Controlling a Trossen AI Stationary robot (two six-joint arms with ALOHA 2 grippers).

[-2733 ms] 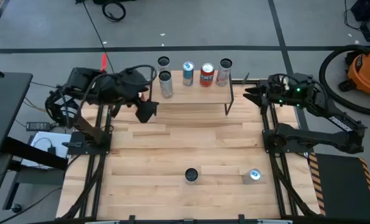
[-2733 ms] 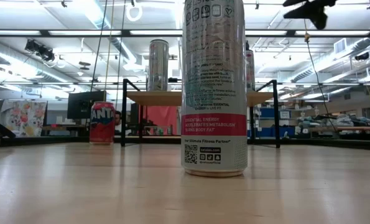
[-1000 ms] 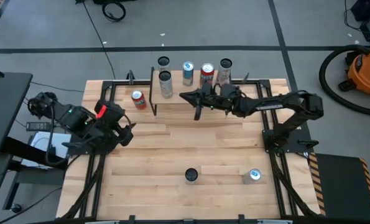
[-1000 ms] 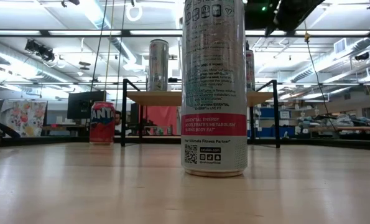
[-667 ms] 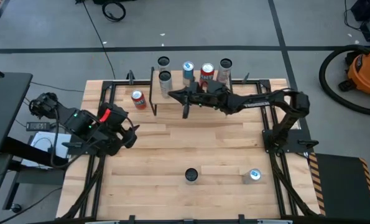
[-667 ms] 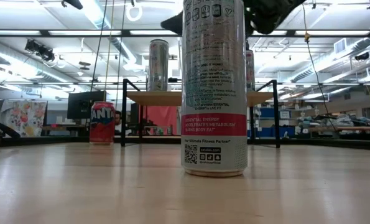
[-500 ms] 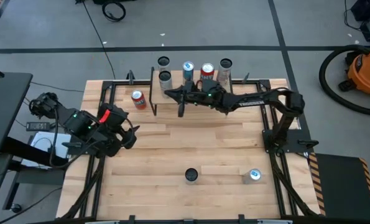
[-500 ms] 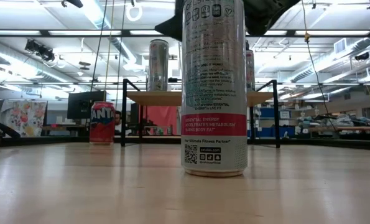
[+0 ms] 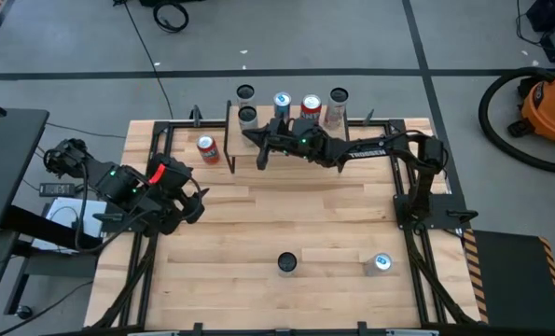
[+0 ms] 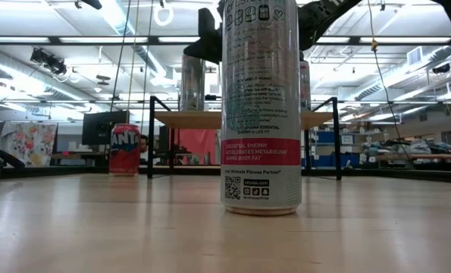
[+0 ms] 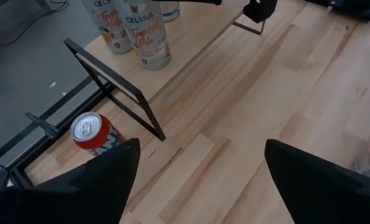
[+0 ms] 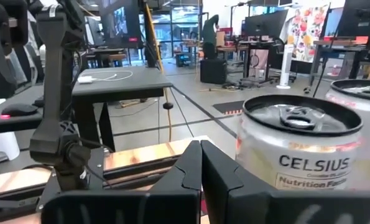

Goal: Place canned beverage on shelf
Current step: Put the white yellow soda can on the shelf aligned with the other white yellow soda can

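Silver Celsius can [image 12: 300, 149] on the shelf [image 9: 316, 136] just beside the right gripper [image 9: 261, 157], jaws closed, empty.

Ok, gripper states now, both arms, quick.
Left gripper: open, holding nothing, above the table's left side.
Right gripper: shut, holding nothing, over the shelf beside the Celsius can.

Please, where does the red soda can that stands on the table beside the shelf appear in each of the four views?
High view: red soda can, upper left, just left of the shelf.
Low view: left of middle, on the table far behind the big near can.
Left wrist view: lower left, seen from above.
Right wrist view: I cannot find it.
Shared landmark: the shelf, whose black leg stands next to the can.
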